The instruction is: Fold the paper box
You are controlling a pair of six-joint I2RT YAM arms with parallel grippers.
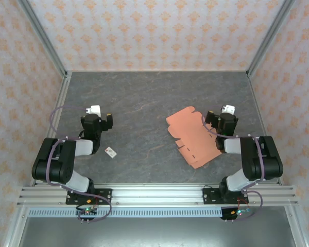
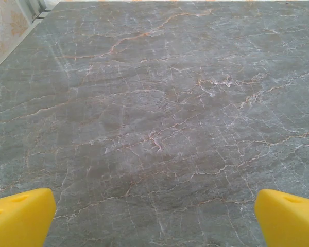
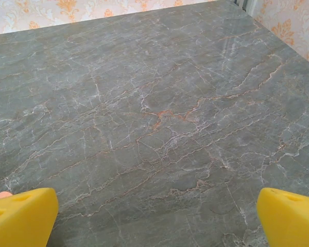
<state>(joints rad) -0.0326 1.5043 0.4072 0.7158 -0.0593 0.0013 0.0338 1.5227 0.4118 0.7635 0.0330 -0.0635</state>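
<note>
Pale walls (image 1: 154,31) with orange flowers all around. Grey marble table (image 1: 144,98) with thin light cracks. Black left arm (image 1: 62,159) and right arm (image 1: 252,159) at the near edge. Flat orange paper box (image 1: 190,135), not folded yet, lying right of the middle, with one edge under the right arm. Wide open left gripper (image 2: 154,221), holding nothing, yellow fingertips (image 2: 20,216) far apart over bare table. Wide open right gripper (image 3: 154,218) too, empty, with maybe a tiny bit of orange sheet by one fingertip. Small white tag (image 1: 110,152) near the left arm.
</note>
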